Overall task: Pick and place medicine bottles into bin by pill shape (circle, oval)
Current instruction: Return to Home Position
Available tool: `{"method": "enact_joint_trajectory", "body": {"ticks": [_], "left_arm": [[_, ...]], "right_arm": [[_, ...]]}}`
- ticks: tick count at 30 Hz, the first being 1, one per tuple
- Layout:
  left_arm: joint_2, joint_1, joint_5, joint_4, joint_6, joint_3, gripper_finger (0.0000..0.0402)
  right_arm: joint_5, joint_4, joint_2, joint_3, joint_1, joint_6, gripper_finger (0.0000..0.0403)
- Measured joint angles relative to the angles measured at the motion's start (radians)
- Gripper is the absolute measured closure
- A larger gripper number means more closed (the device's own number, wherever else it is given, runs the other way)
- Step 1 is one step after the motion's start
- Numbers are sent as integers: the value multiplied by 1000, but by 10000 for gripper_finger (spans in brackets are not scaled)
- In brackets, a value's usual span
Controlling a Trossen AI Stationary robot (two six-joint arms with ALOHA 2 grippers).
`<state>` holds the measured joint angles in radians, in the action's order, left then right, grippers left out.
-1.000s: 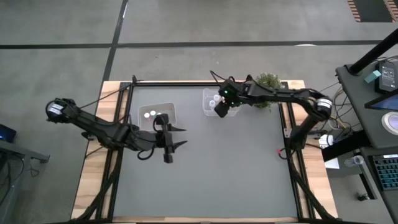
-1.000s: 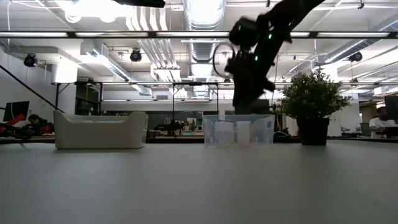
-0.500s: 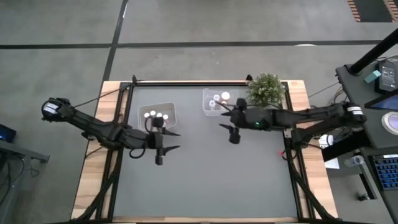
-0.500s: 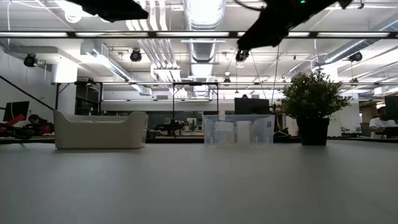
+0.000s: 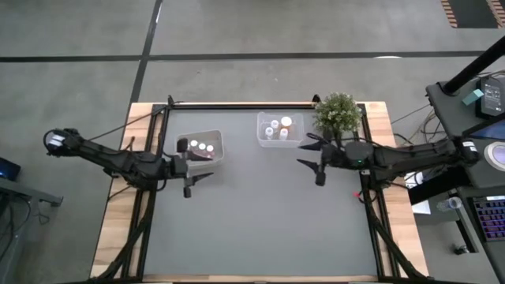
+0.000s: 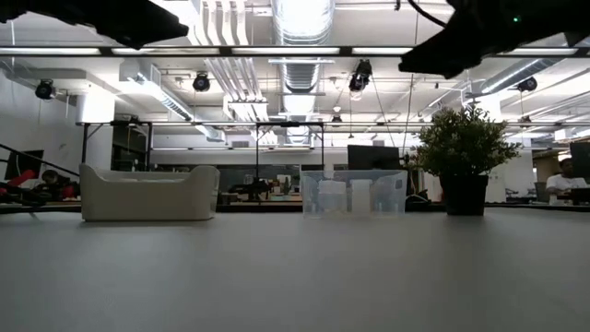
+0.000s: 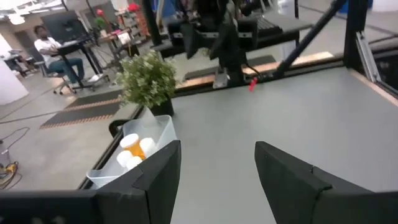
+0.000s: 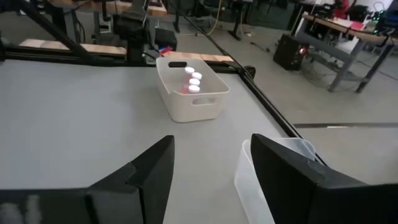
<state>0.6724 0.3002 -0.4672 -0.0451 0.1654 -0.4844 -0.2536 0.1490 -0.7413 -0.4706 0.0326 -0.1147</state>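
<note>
Left gripper: fingers apart, empty, now drawn back from the gray bin toward its own side. Right gripper: likewise spread and empty, now withdrawn from over the transparent bin to beside the plant. Medicine bottles: every one in view lies in a bin, so sorting looks finished and the arms are homing; the low view hides the gray bin's contents, and the left wrist view shows an orange bottle in the transparent bin.

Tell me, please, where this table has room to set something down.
Crowded edge: white tub, clear tub, green plant. The grey mat is bare between left gripper and right gripper and onward to the opposite edge.
</note>
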Motion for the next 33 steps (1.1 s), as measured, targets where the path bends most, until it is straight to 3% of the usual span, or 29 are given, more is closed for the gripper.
{"method": "enact_joint_trajectory", "body": {"ticks": [12, 33], "left_arm": [[-204, 0, -17, -3, -1, 108, 210], [-524, 0, -22, -111, -1, 325, 210]], "right_arm": [[0, -2, 257, 122, 0, -27, 197], [1, 120, 527, 353, 0, -104, 197]]}}
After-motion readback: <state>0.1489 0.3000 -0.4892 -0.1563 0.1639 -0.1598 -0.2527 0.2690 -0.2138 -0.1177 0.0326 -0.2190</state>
